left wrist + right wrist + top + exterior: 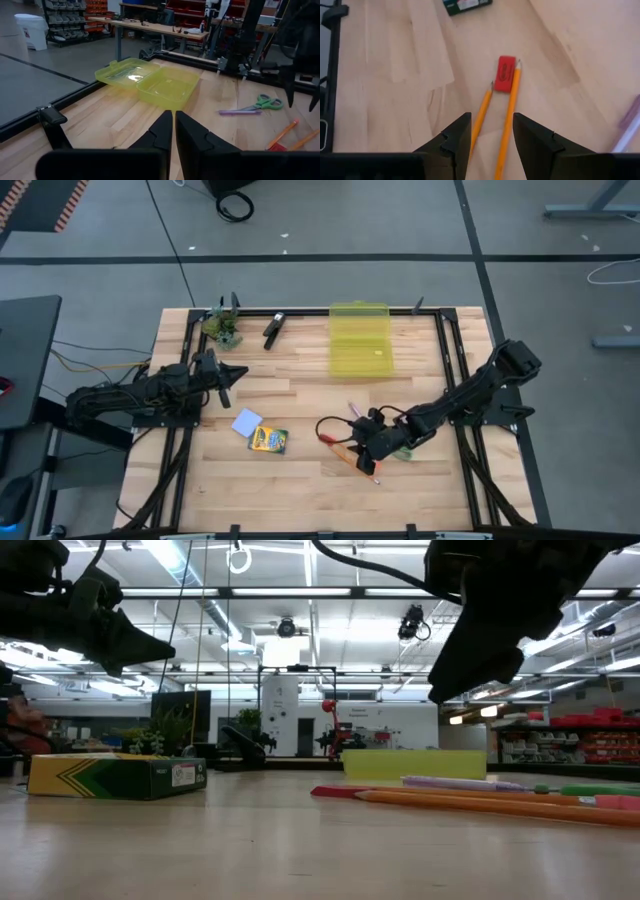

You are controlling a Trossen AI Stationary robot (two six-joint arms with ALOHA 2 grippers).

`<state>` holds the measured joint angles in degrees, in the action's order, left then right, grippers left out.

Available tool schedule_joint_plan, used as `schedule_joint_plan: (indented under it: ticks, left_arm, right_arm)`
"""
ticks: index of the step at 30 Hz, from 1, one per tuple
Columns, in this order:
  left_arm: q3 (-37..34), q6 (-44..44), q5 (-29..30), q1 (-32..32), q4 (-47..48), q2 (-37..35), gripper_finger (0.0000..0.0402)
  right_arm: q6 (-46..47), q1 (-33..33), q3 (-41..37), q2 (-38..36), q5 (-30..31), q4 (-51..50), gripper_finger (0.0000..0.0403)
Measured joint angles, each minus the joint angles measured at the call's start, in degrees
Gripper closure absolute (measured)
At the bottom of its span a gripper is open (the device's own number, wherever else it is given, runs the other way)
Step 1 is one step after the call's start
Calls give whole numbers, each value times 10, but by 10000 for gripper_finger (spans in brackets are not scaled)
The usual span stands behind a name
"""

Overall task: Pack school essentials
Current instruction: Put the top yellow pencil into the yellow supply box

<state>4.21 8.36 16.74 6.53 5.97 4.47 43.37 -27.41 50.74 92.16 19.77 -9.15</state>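
Note:
Two orange pencils (512, 107) lie side by side on the table, their points next to a small red eraser (505, 74). My right gripper (492, 135) hovers open above them, its fingers on either side of the pair, touching nothing. A purple pen (240, 112) and green-handled scissors (262, 103) lie close by. The crayon box (268, 440) and the light-blue pad (246, 422) rest flat toward the table's left. A yellow-green case (360, 340) lies open at the far side. My left gripper (172, 135) waits shut at the table's left, above the surface.
A black clip (273, 328) and a small green clump (222, 328) sit near the table's far edge, left of the case. A black frame rail (450, 350) runs around the tabletop. Bare wood lies between the crayon box and the case.

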Motion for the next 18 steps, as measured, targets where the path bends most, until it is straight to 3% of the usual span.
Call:
schedule_joint_plan:
  ticks: [18]
  left_arm:
    - [0, 0, 0, 0, 0, 0, 371]
  right_arm:
    - [14, -38, 0, 26, 58, 2, 251]
